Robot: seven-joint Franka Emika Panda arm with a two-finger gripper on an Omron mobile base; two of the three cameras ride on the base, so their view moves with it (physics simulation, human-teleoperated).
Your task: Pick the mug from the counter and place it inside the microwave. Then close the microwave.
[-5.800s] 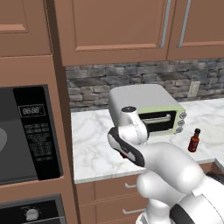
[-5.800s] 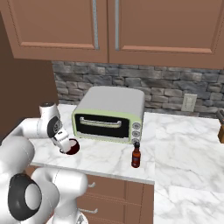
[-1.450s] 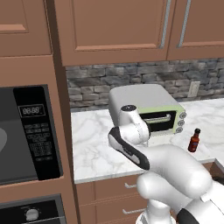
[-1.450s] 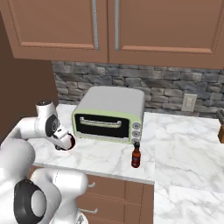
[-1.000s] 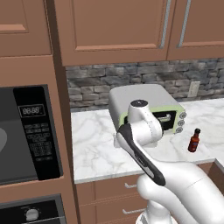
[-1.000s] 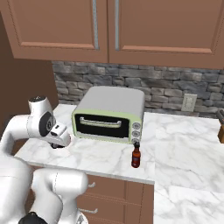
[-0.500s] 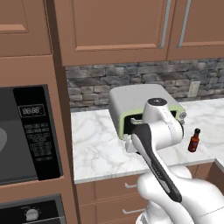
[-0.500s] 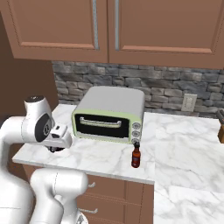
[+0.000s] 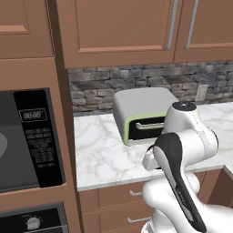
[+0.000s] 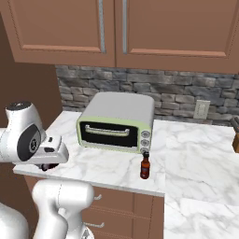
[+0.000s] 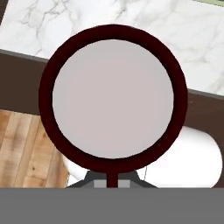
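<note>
The mug (image 11: 113, 96) is seen from above in the hand view, a dark red ring around a pale inside. My gripper (image 11: 112, 178) is shut on its handle at the bottom of that view. The mug hangs past the counter's (image 11: 183, 30) front edge, over brown drawer fronts and wooden floor. From the right base view, the hand (image 10: 50, 155) hovers at the counter's (image 10: 107, 168) front left corner, with a dark sliver of the mug (image 10: 45, 166) under it. The black microwave (image 9: 27, 136) with its keypad sits at the left of the left base view.
A pale green-and-grey toaster oven (image 10: 116, 123) stands at the back of the counter. A small red-brown sauce bottle (image 10: 145, 166) with a black cap stands in front of it. My white arm (image 9: 182, 145) blocks much of the counter's right part in the left base view.
The arm has swung around: its elbow went right in the left base view. The hand, still shut on the mug, moved left and forward to the counter's front left corner.
</note>
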